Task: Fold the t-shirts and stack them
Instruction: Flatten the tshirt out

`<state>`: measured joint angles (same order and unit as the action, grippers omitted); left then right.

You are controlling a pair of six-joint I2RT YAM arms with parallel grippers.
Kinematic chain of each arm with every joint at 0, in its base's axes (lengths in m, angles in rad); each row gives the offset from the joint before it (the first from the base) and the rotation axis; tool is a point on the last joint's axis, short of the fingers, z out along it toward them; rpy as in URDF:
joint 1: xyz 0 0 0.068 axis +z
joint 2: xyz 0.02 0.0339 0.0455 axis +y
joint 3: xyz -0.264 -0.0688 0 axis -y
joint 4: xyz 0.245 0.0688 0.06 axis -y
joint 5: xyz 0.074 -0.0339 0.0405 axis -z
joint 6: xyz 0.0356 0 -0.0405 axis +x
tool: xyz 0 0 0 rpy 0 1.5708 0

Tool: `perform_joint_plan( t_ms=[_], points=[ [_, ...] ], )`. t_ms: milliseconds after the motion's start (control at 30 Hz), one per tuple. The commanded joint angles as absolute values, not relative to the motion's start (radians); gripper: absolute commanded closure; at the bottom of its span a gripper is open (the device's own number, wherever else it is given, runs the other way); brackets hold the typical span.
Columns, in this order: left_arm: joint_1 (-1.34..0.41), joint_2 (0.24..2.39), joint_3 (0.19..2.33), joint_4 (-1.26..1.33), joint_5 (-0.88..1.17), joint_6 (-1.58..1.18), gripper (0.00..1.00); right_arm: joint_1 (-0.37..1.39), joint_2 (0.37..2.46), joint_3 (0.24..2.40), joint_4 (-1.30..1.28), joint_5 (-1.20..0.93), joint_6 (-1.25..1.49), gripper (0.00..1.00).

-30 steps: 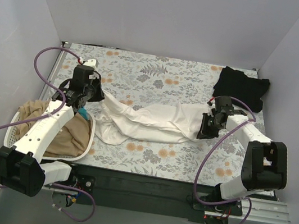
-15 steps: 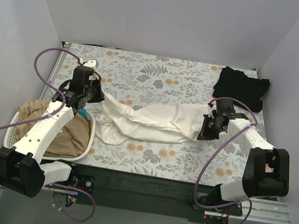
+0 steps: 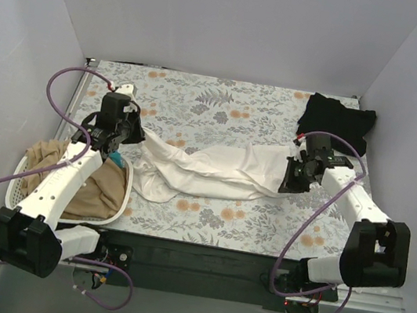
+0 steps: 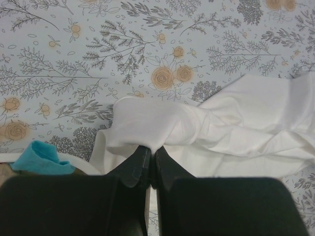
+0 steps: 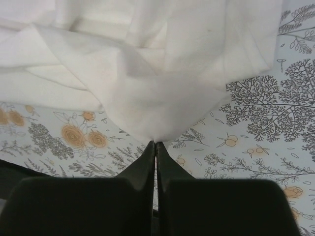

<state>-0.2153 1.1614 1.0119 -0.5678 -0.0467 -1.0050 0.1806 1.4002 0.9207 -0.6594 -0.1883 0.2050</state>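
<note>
White t-shirt stretched across desk: left end effector clamped shut on its left end, right end effector likewise on right end. Black t-shirt far right, tan t-shirt in basket.

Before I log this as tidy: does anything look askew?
The white t-shirt lies twisted and bunched, pinched at each end by the left gripper and right gripper; the tan t-shirt overhangs the basket.

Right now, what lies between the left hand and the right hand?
The white t-shirt, bunched lengthwise across the floral table cover. The left hand is shut on one end and the right hand on the other. The top view shows it.
</note>
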Motion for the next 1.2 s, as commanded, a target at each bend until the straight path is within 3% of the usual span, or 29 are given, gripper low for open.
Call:
perform_joint_plan(
  t_ms=[0, 233, 500, 700, 933, 1167],
  points=[
    [-0.213, 1.105, 1.040, -0.565, -0.069, -1.002, 1.00, 0.175, 1.295, 1.020, -0.698, -0.215, 0.201, 0.99],
    [-0.213, 1.042, 1.156, -0.519, -0.117, -1.032, 1.00, 0.143, 1.198, 1.296, -0.764, -0.241, 0.245, 0.99],
    [-0.215, 0.970, 1.411, -0.425, -0.075, -1.026, 1.00, 0.118, 1.166, 1.867, -0.827, -0.167, 0.285, 0.99],
    [-0.213, 0.867, 1.568, -0.376, -0.002, -0.999, 1.00, 0.118, 1.083, 2.121, -0.808, -0.066, 0.305, 0.99],
    [-0.213, 0.694, 1.606, -0.227, 0.124, -0.977, 1.00, 0.120, 0.913, 2.131, -0.706, 0.072, 0.259, 0.99],
    [-0.213, 0.715, 1.687, -0.219, 0.218, -1.018, 1.00, 0.130, 0.868, 2.059, -0.663, 0.092, 0.256, 0.99]
  ],
)
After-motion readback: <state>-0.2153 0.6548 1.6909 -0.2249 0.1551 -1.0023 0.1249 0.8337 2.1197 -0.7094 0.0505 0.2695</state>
